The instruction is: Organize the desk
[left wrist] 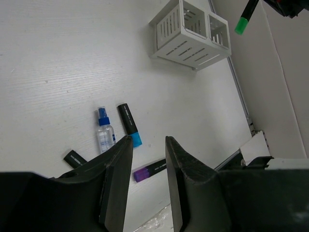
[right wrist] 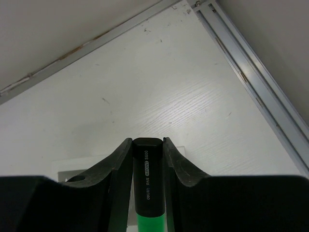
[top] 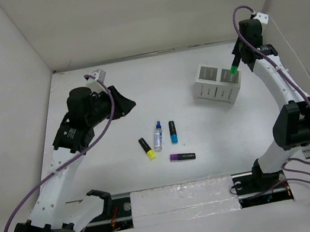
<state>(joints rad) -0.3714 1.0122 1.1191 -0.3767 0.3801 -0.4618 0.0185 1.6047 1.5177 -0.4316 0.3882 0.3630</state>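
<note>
The desk [top: 112, 177] is a white tabletop with white walls. My right gripper [top: 239, 56] is shut on a black-and-green highlighter [top: 234, 69] and holds it, green end down, just above the right end of a white compartmented organizer box [top: 217, 84]. In the right wrist view the highlighter [right wrist: 147, 179] sits between the fingers of the gripper [right wrist: 147, 141]. My left gripper [top: 126, 104] is open and empty, raised over the desk's left-middle; it also shows in the left wrist view [left wrist: 147, 140].
On the desk's front middle lie a yellow highlighter [top: 146, 148], a small blue-capped spray bottle [top: 158, 136], a blue highlighter [top: 173, 131] and a purple highlighter [top: 182, 157]. A metal rail [top: 176, 199] runs along the back edge.
</note>
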